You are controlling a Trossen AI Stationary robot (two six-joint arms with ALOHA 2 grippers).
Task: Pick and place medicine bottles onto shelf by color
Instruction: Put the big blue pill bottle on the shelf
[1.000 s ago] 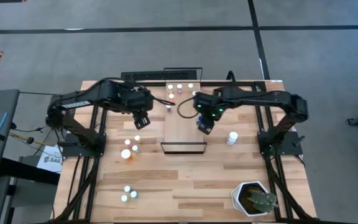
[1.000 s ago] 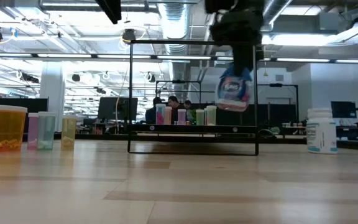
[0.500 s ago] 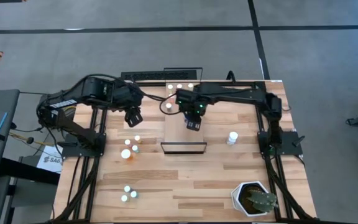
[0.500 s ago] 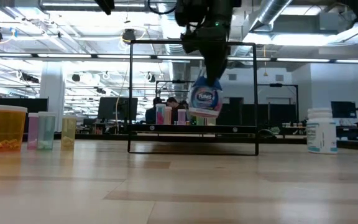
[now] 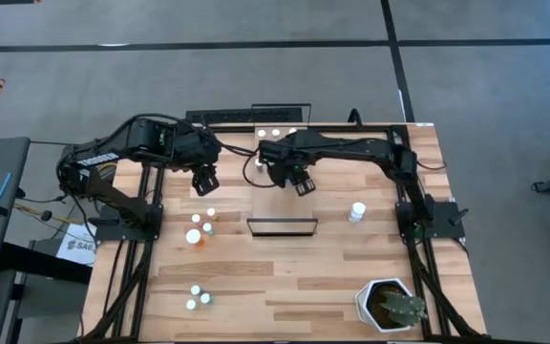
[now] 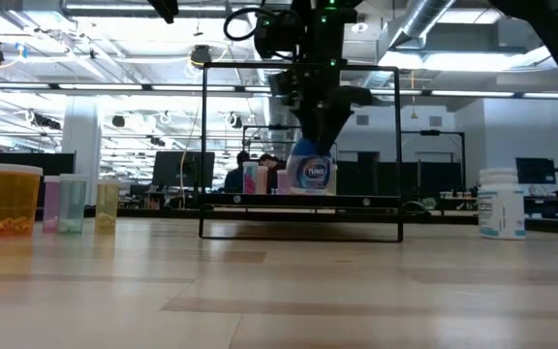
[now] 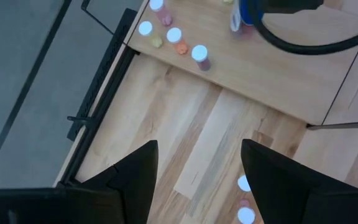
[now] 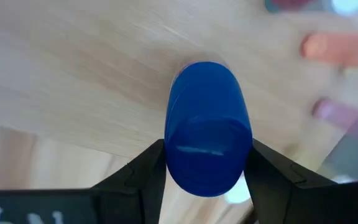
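My right gripper (image 5: 295,179) is shut on a blue medicine bottle (image 6: 310,173) with a blue cap (image 8: 208,143), over the far half of the shelf (image 5: 282,208). The shelf is a long light-wood board. Several small white-capped bottles (image 7: 174,35) stand at its far end. More small bottles (image 5: 200,232) stand on the table at left, where my left gripper (image 5: 203,179) hangs open above bare wood. A white bottle (image 5: 357,211) stands to the right of the shelf. My right gripper pinches the blue bottle's top end (image 8: 173,146) between its two fingers, one finger (image 8: 143,171) on each side. The fingers come from above, pointing down. The bottle hangs upright below them, its base at the shelf board; whether it touches I cannot tell.
A white hexagonal plant pot (image 5: 388,306) stands at the near right corner. Three small bottles (image 5: 197,297) stand near the left front. The shelf's dark frame (image 6: 300,231) rises around the board. Bare planks (image 5: 294,277) lie in front of the shelf.
My right gripper has carried the blue bottle toward the table's left edge and down over the shelf, rolling its wrist. The bottle, tilted before, now hangs upright close to the board. My left gripper has drawn back a little toward the table's left edge.
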